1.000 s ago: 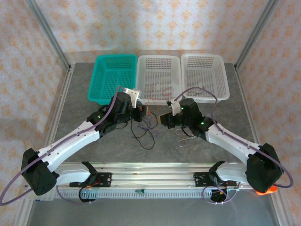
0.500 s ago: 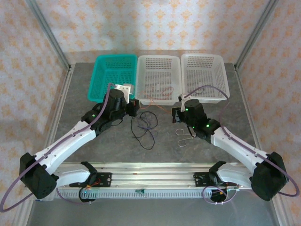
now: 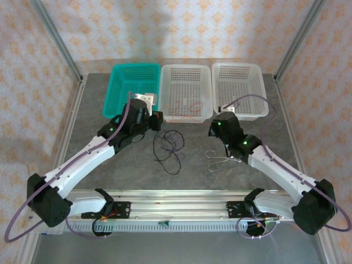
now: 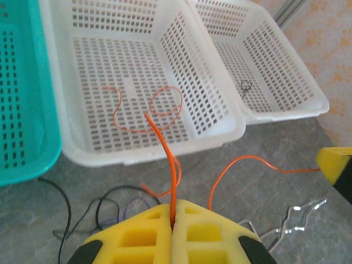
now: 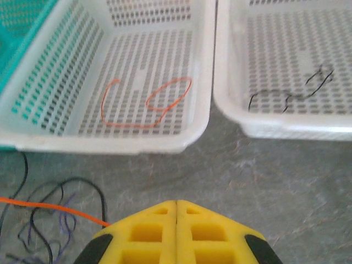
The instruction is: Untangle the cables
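Note:
My left gripper (image 4: 173,213) is shut on an orange cable (image 4: 166,154) that rises straight out of its pads (image 4: 148,231). In the top view the gripper (image 3: 158,120) sits just in front of the middle basket. The orange cable (image 3: 187,117) stretches across to my right gripper (image 3: 211,130), which is shut (image 5: 176,202). The cable (image 5: 49,208) runs in under its left finger. A loose tangle of black cables (image 3: 168,148) lies on the table between the arms. Another orange cable (image 5: 159,102) lies in the middle basket and a black one (image 5: 289,98) in the right basket.
Three baskets line the back: teal (image 3: 118,104), middle white (image 3: 187,117), right white (image 3: 258,110). A silver wire clip (image 3: 217,160) lies on the grey table in front of the right arm.
Both grippers drew apart and back toward the baskets. The orange cable came out of the black tangle and now spans between them.

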Motion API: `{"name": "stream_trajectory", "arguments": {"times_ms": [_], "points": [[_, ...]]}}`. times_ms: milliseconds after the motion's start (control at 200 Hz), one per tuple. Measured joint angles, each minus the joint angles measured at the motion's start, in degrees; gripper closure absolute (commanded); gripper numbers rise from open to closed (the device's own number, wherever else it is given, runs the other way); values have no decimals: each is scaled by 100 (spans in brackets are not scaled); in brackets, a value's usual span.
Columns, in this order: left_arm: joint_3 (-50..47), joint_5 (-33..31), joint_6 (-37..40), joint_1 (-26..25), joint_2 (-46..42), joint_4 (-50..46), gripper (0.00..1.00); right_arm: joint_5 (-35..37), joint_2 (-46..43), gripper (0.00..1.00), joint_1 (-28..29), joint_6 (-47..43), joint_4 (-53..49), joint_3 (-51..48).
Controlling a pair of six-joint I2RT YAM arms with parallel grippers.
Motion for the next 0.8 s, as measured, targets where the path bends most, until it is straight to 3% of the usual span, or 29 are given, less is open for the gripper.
{"name": "stream_trajectory", "arguments": {"times_ms": [340,801], "points": [[1749,-175,0,240,1858,-70,100,33,1189,100,-273,-201,59,1475],[3847,-321,-52,389,4146,-505,100,-1421,3165,100,-793,-197,402,2944]]}}
